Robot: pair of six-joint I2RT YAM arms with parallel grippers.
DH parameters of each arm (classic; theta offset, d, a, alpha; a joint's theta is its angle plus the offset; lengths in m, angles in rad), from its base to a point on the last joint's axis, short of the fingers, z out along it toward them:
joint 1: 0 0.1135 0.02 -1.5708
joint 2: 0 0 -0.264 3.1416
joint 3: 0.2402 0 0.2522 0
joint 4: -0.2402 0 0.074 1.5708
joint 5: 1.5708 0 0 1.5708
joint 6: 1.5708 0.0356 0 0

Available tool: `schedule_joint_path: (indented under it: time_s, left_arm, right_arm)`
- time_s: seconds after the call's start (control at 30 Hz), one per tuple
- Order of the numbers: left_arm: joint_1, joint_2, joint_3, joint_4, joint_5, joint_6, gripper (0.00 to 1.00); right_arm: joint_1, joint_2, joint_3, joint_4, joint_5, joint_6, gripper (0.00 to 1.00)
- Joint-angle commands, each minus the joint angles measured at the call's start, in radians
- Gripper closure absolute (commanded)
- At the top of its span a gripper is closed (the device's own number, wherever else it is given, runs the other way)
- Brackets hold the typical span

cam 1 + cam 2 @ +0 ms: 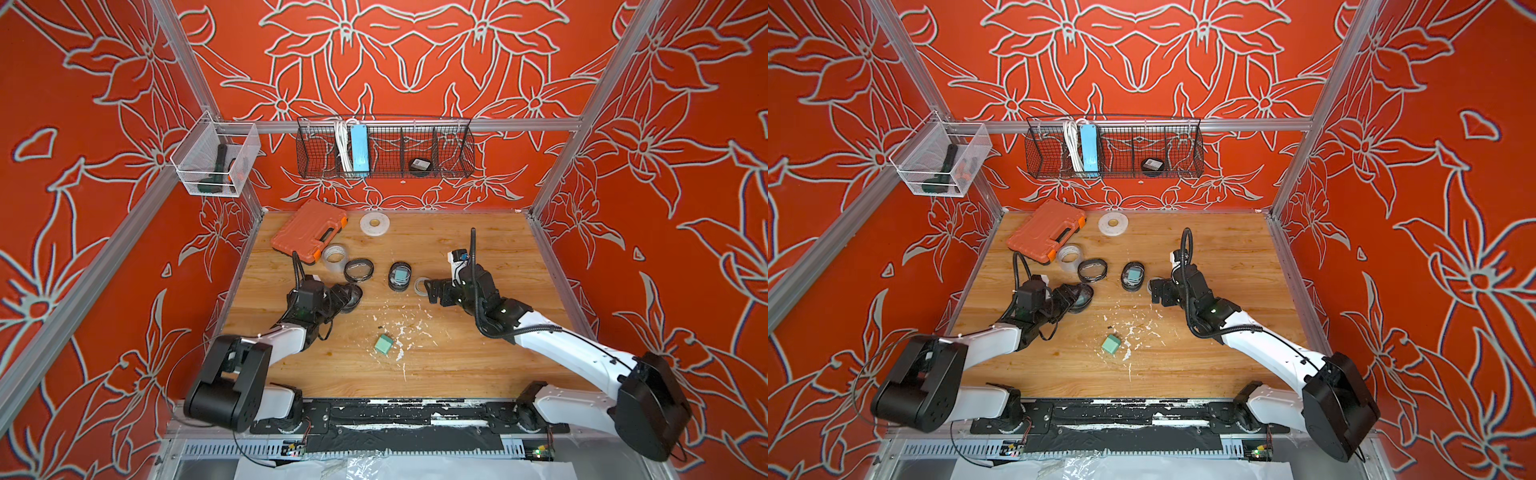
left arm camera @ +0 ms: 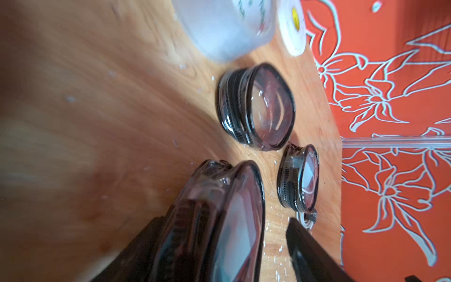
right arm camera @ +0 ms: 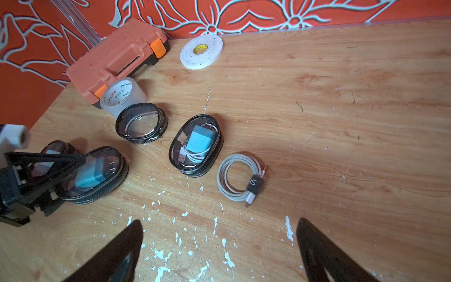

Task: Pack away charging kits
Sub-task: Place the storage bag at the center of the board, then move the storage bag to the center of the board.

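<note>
Straddling a filled pouch (image 3: pixel 97 171), left gripper (image 2: pixel 227 227) jaws parted, right gripper (image 3: pixel 219 221) spread wide over open tabletop (image 3: pixel 341 146), coiled cable (image 3: pixel 240 178) near

2 overhead top views, 2 close wrist views, shared wooden table (image 1: pixel 457 365)

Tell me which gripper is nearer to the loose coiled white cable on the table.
Right. The right gripper hovers open just beside the coiled cable; the left gripper is farther off across the table, its jaws around a pouch.
</note>
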Motion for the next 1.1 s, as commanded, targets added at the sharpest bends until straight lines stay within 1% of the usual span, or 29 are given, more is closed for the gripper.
schedule_joint_path:
  time_s: [0.0, 0.03, 0.07, 0.2, 0.3, 0.33, 0.43, 0.47, 0.57, 0.67, 0.77, 0.83, 0.97, 1.07]
  left_arm:
    - [0.003, -0.084, 0.004, -0.106, -0.095, 0.019, 0.17]
    - [0.004, -0.107, 0.012, -0.131, -0.101, 0.031, 0.12]
    - [0.004, -0.128, 0.02, -0.153, -0.11, 0.041, 0.11]
    - [0.007, -0.222, 0.073, -0.259, -0.163, 0.09, 0.1]
    - [0.008, -0.251, 0.146, -0.353, -0.182, 0.129, 0.08]
    - [0.008, -0.251, 0.165, -0.361, -0.17, 0.144, 0.08]
    - [0.006, -0.232, 0.204, -0.34, -0.087, 0.195, 0.15]
    - [0.002, -0.224, 0.217, -0.347, -0.077, 0.203, 0.16]
    - [-0.01, -0.215, 0.236, -0.353, -0.082, 0.221, 0.16]
    - [-0.015, -0.202, 0.252, -0.335, -0.076, 0.259, 0.15]
    - [-0.024, -0.153, 0.307, -0.342, -0.068, 0.324, 0.15]
    - [-0.036, -0.091, 0.374, -0.384, -0.086, 0.347, 0.15]
    - [-0.078, 0.05, 0.503, -0.412, -0.109, 0.338, 0.15]
    - [-0.123, 0.199, 0.622, -0.438, -0.144, 0.322, 0.16]
  right_arm:
    - [-0.004, -0.032, -0.017, -0.003, 0.013, 0.001, 0.02]
    - [-0.004, -0.033, -0.017, -0.007, 0.015, 0.001, 0.02]
    - [-0.004, -0.035, -0.016, -0.01, 0.017, -0.001, 0.02]
    - [-0.004, -0.024, -0.016, -0.002, 0.03, -0.002, 0.02]
    - [-0.005, 0.007, -0.001, 0.003, 0.041, -0.004, 0.02]
    - [-0.004, 0.02, 0.007, 0.003, 0.04, -0.006, 0.02]
    - [-0.005, 0.049, 0.018, 0.013, 0.063, -0.007, 0.02]
    - [-0.005, 0.056, 0.017, 0.018, 0.075, -0.007, 0.03]
    - [-0.012, 0.083, 0.025, 0.024, 0.089, -0.01, 0.06]
    - [-0.028, 0.116, 0.044, 0.019, 0.056, 0.007, 0.12]
    - [-0.042, 0.154, 0.055, 0.025, 0.046, 0.03, 0.16]
    - [-0.051, 0.187, 0.08, 0.013, 0.049, 0.041, 0.19]
    - [-0.069, 0.266, 0.148, 0.009, 0.045, 0.053, 0.22]
    - [-0.077, 0.32, 0.206, -0.009, 0.022, 0.056, 0.25]
